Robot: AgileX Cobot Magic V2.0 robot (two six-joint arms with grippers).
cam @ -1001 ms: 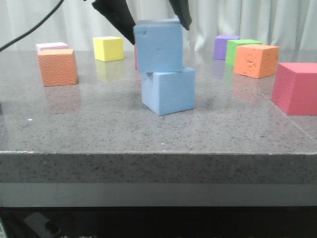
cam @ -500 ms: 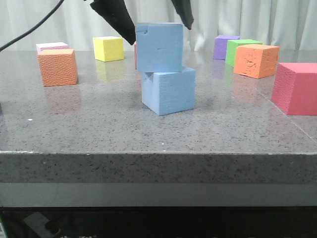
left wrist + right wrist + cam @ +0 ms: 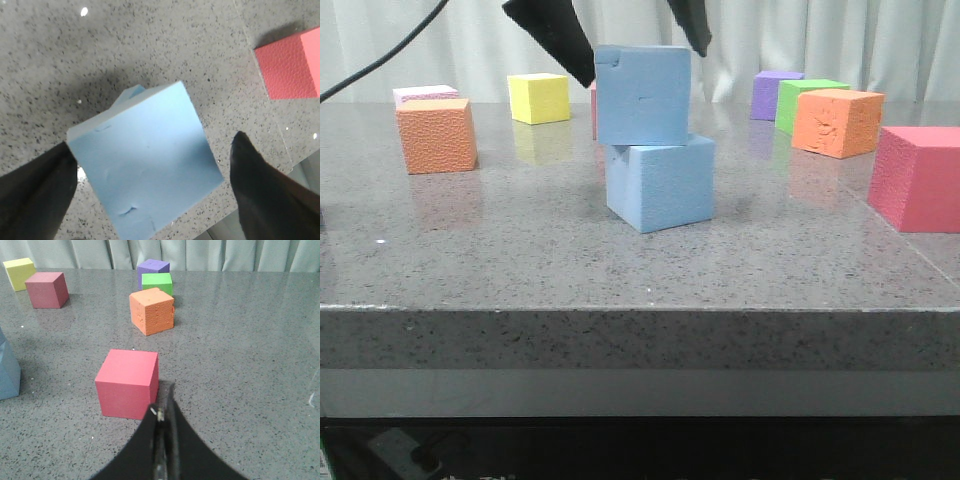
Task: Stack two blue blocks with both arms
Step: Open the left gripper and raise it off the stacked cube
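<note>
Grey speckled stone makes up our worktop, which fills the lower half of the front view. At centre frame the two blue blocks are stacked: the chipped upper blue block sits on the plainer lower blue block, twisted slightly off square. Our left gripper hangs over the stack with fingers spread wide, clear of the foam. Our right gripper has its fingers pinched together, empty, near the pink block. We judge the release done; next we lift straight up without nudging the stack.
</note>
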